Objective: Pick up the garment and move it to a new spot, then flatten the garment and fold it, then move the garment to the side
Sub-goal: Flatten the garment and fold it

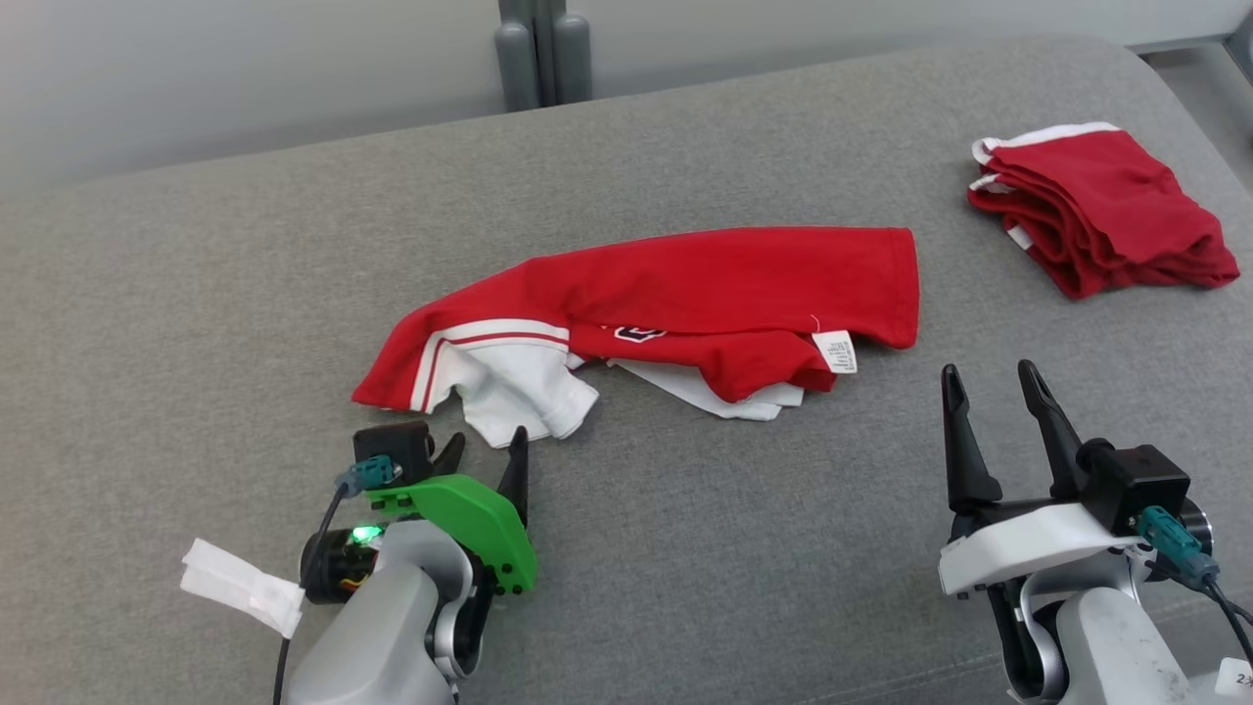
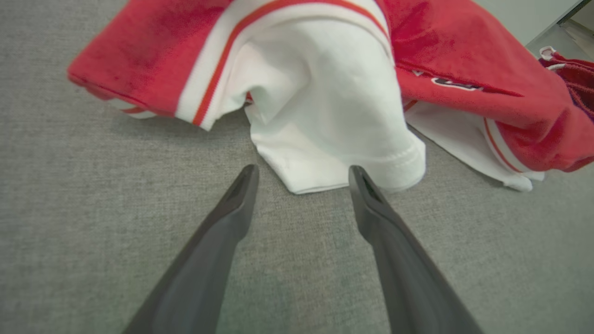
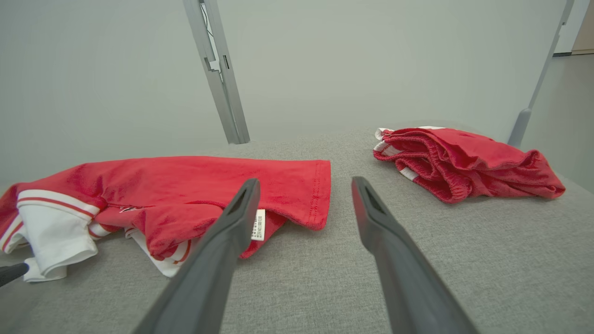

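Observation:
A red garment (image 1: 705,284) with white sleeves lies crumpled across the middle of the grey cushion (image 1: 685,548); it also shows in the left wrist view (image 2: 325,93) and the right wrist view (image 3: 185,190). My left gripper (image 1: 487,448) is open, its tips just short of the white sleeve's cuff (image 2: 343,171), touching nothing. Off the garment's right end, below its white care label (image 1: 835,351), my right gripper (image 1: 991,377) stands open and empty. The right wrist view puts the red hem (image 3: 320,195) just beyond that gripper's (image 3: 304,185) tips.
A second red garment (image 1: 1101,211), folded with white trim, lies at the cushion's far right corner (image 3: 464,162). A grey post (image 1: 543,54) stands behind the cushion's back edge. A white tag (image 1: 240,583) hangs from my left arm.

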Motion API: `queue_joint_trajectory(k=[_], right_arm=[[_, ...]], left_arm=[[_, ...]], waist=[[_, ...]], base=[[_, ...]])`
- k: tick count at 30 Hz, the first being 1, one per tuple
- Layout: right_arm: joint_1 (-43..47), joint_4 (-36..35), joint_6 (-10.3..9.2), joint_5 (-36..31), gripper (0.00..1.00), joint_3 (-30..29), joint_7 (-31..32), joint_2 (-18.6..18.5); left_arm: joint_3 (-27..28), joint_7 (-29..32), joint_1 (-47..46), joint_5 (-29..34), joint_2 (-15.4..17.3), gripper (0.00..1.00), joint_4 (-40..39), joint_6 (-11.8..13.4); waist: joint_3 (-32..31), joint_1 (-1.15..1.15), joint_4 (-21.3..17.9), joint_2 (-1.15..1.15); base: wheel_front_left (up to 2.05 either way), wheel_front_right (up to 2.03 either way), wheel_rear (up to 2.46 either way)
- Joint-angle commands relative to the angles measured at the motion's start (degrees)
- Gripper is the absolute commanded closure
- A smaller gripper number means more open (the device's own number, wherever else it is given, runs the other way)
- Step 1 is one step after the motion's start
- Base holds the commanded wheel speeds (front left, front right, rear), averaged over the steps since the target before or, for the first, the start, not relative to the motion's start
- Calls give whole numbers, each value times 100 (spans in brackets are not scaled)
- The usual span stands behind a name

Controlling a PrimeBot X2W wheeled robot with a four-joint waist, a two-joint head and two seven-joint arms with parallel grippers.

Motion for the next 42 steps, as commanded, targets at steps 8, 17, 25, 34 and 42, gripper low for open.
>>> queue_joint_trajectory(k=[8,17,25,34,42], right_arm=[[-110,-82,-9,68,0,-71,-18,-12],[46,-36,-9,16,0,-180,-18,-13],[278,35,-9,-46,0,-278,-18,-13],[392,119,-9,-81,0,-263,-17,-14],[299,181,-9,-131,0,-252,-17,-14]], left_arm=[[-18,-269,-548,-128,27,75,893,11],[-344,-816,-617,-28,27,100,933,-31],[-302,-986,178,254,281,100,26,303],[-141,-867,1421,140,635,100,-1262,821],[-94,-906,1659,96,610,0,-1400,865]], waist=[[396,0,-408,0],[137,0,-103,0],[-245,0,440,0],[-359,0,660,0],[-352,0,613,0]], base=[[0,0,0],[0,0,0],[0,0,0],[0,0,0],[0,0,0]])
